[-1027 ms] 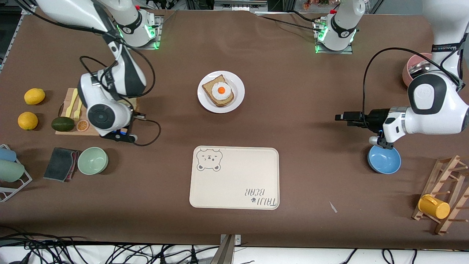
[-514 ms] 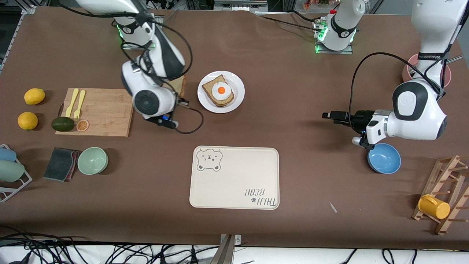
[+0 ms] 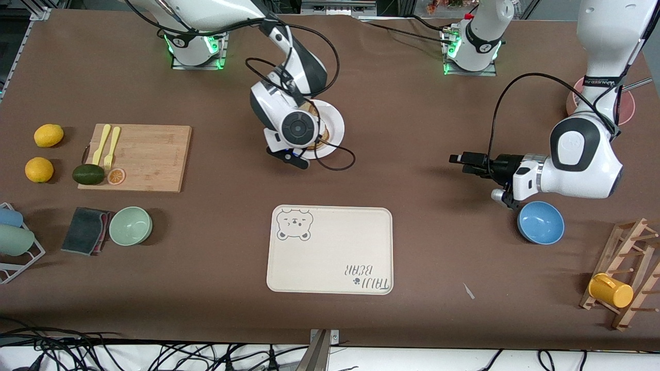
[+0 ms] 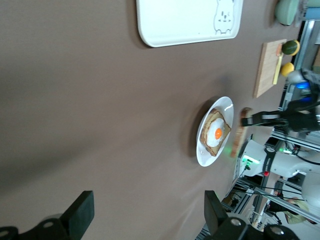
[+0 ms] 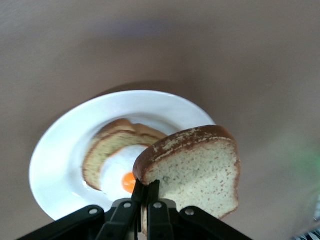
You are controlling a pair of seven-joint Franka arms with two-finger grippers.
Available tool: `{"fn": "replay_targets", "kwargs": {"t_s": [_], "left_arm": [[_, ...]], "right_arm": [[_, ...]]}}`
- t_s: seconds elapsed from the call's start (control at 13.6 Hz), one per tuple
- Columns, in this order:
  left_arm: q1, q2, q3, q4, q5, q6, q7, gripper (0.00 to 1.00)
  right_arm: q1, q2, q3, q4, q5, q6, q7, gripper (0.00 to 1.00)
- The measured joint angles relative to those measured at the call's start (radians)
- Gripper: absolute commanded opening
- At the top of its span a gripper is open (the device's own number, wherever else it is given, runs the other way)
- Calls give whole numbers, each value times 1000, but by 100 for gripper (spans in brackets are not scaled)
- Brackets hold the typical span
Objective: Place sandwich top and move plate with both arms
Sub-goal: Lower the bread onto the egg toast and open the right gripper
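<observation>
R gripper [image 5: 146, 200] has its fingers [image 5: 152, 196] clamped on the lower edge of the sandwich top [image 5: 192, 170], slice held roughly flat, rounded crust pointing away from the fingers, flat faces nearly level. It hangs over the white plate [image 3: 335, 123], w/ the egg toast [image 5: 112, 157] just below and to one side of the fingers, so the coming move looks like a short drop; slice sits off-centre toward the plate rim, so it prob needs a small shift over the egg first. L gripper [image 3: 461, 164] waits well apart over bare tabletop [image 3: 412, 170] toward the L arm's end, fingers [image 4: 80, 220] apart, pointing at the plate. R arm clearly nearer. Open tabletop betw. plate and bear tray [image 3: 330, 250] for the two-arm carry
</observation>
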Motion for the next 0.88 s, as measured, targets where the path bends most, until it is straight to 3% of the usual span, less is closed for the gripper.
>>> {"fn": "replay_targets", "kwargs": {"t_s": [0.15,0.44,0.51,0.59,0.88], "left_arm": [[-1,8,-16,-24,-40,22,32,99],[-3,11,-73,-97,-81,151,65,99],[-3,11,-75,-101,-87,155,69,99],[-3,11,-75,-102,-96,155,74,99],[12,11,-72,-102,-101,133,141,100]], "right_arm": [[15,24,0,8,0,43,20,0],[35,43,0,14,0,115,36,0],[40,45,0,17,0,119,37,55],[44,45,0,19,-1,119,38,100],[48,45,-8,61,-11,120,42,100]]}}
